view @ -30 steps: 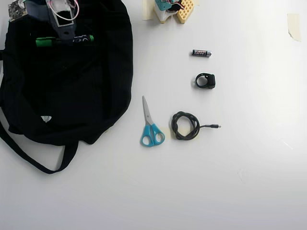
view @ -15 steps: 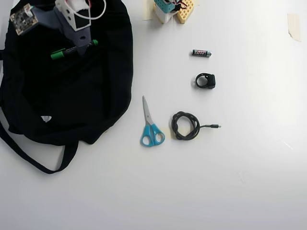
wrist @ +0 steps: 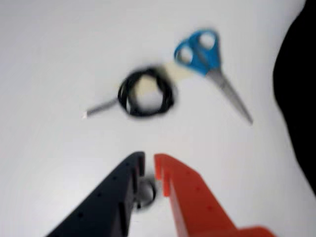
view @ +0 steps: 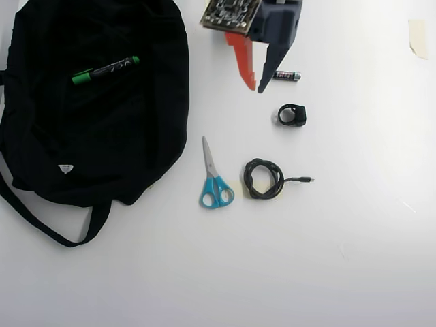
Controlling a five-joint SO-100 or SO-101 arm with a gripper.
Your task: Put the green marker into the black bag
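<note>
In the overhead view the green marker lies by itself on the upper part of the black bag, slightly tilted, with its green cap to the left. I cannot tell whether it rests inside the opening or on top of the fabric. My gripper hangs over the white table to the right of the bag, well away from the marker. Its orange and dark fingers are almost together and hold nothing. The wrist view shows my gripper with only a thin slit between the tips, and the black bag at the right edge.
Blue-handled scissors and a coiled black cable lie mid-table. A small battery sits just right of the dark finger, with a black ring-shaped part below it. A tape scrap is at the far right.
My gripper let go of the marker, which now rests on the bag. The arm swung right, off the bag, to a spot over the table near the battery, and its fingers closed.
</note>
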